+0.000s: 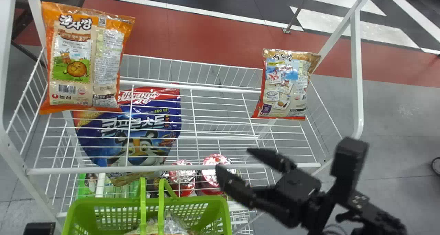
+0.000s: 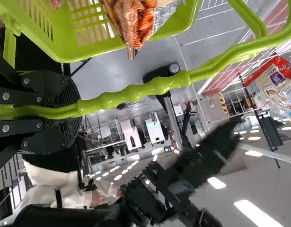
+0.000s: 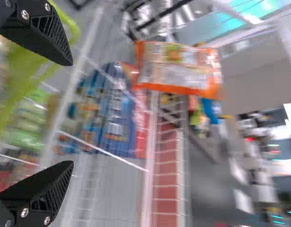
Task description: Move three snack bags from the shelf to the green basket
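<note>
"Since you can see the basket's contents, how far along are we?"

"One snack bag (image 2: 136,21) shows in the green basket (image 1: 192,200), so I'd count one moved; whether another lies under it, I can't tell. Two are on the white wire shelf (image 1: 103,169): the orange bag (image 1: 106,59) at the left end, the red-edged bag (image 1: 285,87) at the right, apart from each other."

"And the grippers?"

"The left gripper (image 2: 79,108) has its fingers closed around the handles (image 2: 136,92), basket in front of the shelf. The right gripper (image 1: 234,159) is by the shelf's front bar, fingers spread wide with nothing between them."

"So two to go?"

"By my reckoning, yes. The red-edged one looks the nearer pick."
</note>
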`<move>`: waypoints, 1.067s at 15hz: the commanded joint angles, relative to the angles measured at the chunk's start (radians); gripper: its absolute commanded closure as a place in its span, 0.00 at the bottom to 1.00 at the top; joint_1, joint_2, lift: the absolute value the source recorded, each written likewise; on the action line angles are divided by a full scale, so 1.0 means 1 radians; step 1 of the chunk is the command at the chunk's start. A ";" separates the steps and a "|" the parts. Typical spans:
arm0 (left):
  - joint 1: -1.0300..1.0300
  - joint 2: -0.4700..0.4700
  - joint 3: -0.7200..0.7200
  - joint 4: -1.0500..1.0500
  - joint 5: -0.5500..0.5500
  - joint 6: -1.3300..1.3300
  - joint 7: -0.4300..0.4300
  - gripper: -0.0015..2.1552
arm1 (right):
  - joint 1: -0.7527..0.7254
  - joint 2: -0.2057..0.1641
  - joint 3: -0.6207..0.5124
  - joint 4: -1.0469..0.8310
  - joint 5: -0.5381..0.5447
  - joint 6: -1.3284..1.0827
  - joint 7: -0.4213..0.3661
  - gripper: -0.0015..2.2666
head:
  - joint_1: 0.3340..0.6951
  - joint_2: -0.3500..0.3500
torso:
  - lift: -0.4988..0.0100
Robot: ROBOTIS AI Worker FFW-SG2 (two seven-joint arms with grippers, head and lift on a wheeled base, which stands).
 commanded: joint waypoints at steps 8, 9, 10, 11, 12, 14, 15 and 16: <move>-0.002 0.006 -0.007 -0.003 -0.013 0.002 0.005 0.91 | -0.434 0.001 -0.123 0.410 0.059 -0.132 -0.152 0.02 | 1.00 0.00 | 0.89; -0.003 0.007 -0.006 -0.001 -0.012 0.002 0.003 0.91 | -0.477 0.003 -0.124 0.444 0.090 -0.104 -0.160 0.02 | 1.00 0.00 | 0.89; -0.005 0.009 -0.004 -0.001 -0.012 0.002 0.003 0.91 | -0.506 0.004 -0.123 0.476 0.111 -0.098 -0.164 0.02 | 1.00 0.00 | 0.89; -0.008 0.009 -0.002 -0.001 -0.012 0.002 0.005 0.91 | -0.530 0.003 -0.123 0.510 0.125 -0.095 -0.181 0.03 | 1.00 0.00 | 0.89; -0.009 0.010 -0.002 0.000 -0.012 0.002 0.006 0.91 | -0.555 0.003 -0.124 0.553 0.137 -0.098 -0.195 0.03 | 1.00 0.00 | 0.89; -0.014 0.015 -0.002 0.002 -0.010 0.005 0.006 0.91 | -0.612 -0.002 -0.129 0.647 0.151 -0.108 -0.200 0.02 | 1.00 0.00 | 0.89; -0.017 0.018 -0.002 0.003 -0.009 0.005 0.006 0.91 | -0.641 -0.007 -0.128 0.684 0.165 -0.108 -0.197 0.02 | 1.00 0.00 | 0.89; -0.018 0.018 0.001 0.003 -0.006 0.005 0.006 0.91 | -0.659 -0.007 -0.117 0.700 0.179 -0.111 -0.195 0.02 | 1.00 0.00 | 0.89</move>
